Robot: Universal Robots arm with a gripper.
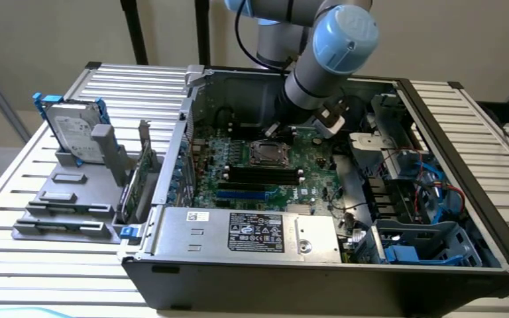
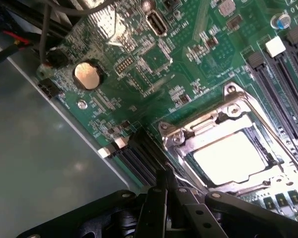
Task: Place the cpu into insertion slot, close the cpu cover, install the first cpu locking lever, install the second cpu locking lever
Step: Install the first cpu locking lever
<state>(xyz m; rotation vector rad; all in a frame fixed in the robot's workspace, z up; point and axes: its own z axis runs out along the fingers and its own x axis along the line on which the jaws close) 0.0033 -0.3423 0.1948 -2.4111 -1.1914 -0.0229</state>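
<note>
In the wrist view the cpu (image 2: 229,157) lies in the insertion slot, its pale face showing through the cut-out. The silvery cpu cover (image 2: 203,124) lies flat over it. A thin metal lever (image 2: 270,130) runs along one side of the frame. My gripper (image 2: 165,174) is shut, its dark fingers (image 2: 158,198) pressed together with the tips just beside a corner of the socket, holding nothing. In the exterior view the insertion slot (image 1: 268,154) sits mid-board inside the open case, and my arm (image 1: 325,66) reaches down just behind it.
Long black memory slots (image 1: 259,175) lie just in front of the socket. A large labelled silver box (image 1: 246,232) fills the case's front. A hard drive (image 1: 73,129) stands on a grey rack at the exterior view's left. Blue cables and drive cages (image 1: 423,199) crowd the right. A coin battery (image 2: 87,74) sits on the board.
</note>
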